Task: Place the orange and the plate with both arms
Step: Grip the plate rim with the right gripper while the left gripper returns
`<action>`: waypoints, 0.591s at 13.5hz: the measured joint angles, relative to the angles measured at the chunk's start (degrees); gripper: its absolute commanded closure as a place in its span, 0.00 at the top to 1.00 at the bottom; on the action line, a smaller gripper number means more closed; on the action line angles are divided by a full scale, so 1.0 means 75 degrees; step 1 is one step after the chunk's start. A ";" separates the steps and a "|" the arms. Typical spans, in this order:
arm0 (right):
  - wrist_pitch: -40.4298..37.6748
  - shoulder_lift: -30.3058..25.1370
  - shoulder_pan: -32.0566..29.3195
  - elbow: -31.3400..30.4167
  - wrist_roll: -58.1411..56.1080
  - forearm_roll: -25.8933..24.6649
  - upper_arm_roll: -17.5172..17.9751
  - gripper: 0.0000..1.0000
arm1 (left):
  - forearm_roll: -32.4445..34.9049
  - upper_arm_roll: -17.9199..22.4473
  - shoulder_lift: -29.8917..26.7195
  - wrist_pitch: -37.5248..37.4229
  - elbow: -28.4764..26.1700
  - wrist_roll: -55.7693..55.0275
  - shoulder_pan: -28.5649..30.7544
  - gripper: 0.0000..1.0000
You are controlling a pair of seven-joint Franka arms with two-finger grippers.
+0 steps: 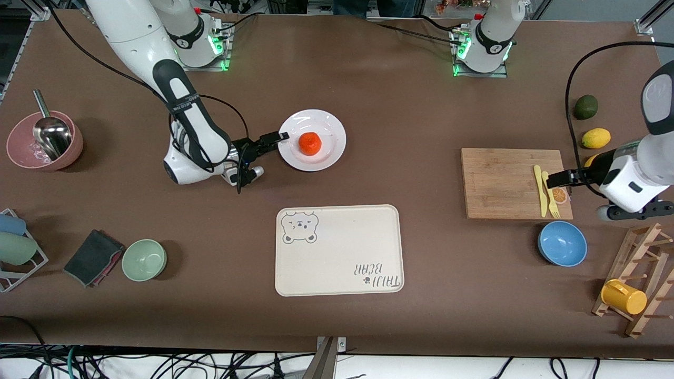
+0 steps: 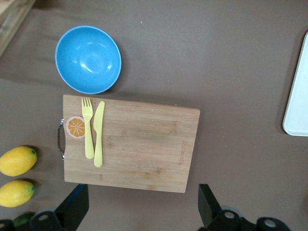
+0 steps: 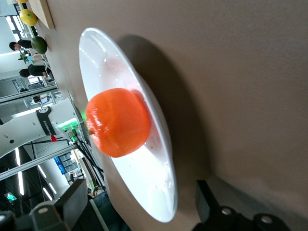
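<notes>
Resting on the plate (image 1: 330, 131) is the orange (image 1: 310, 143); right hand (image 1: 282, 137) spread at plate rim, left hand (image 1: 553, 179) spread, moving high over cutting board's edge.

I work in a robotics lab, at a test bench dressed up as a kitchen. My two arm bases (image 1: 202, 45) are bolted to a table (image 1: 400, 105) under a brown cover, aluminium framing (image 1: 650, 18) stands at its corners, and loose cables (image 1: 158, 363) trail below its front edge. Staged props lie around: a cutting board (image 1: 505, 181), bowls (image 1: 562, 243), lemons (image 1: 595, 138) and a tray (image 1: 337, 250).
</notes>
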 measured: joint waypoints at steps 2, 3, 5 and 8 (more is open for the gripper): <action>0.0138 0.0076 0.0099 0.0000 -0.0021 0.0119 0.0003 0.75 | -0.0016 0.0658 -0.0401 -0.0058 -0.0097 0.0030 -0.0627 1.00; 0.0232 0.0094 0.0153 0.0001 -0.0030 0.0135 0.0006 0.62 | -0.0069 0.0907 -0.0635 -0.0080 -0.0145 0.0033 -0.0897 1.00; 0.0467 0.0117 0.0279 0.0002 -0.0053 0.0145 0.0008 0.53 | -0.0153 0.1078 -0.1139 -0.0177 -0.0267 0.0033 -0.1135 1.00; 0.0654 0.0184 0.0354 0.0002 -0.0095 0.0147 0.0008 0.23 | -0.0175 0.1149 -0.1630 -0.0202 -0.0447 0.0033 -0.1255 1.00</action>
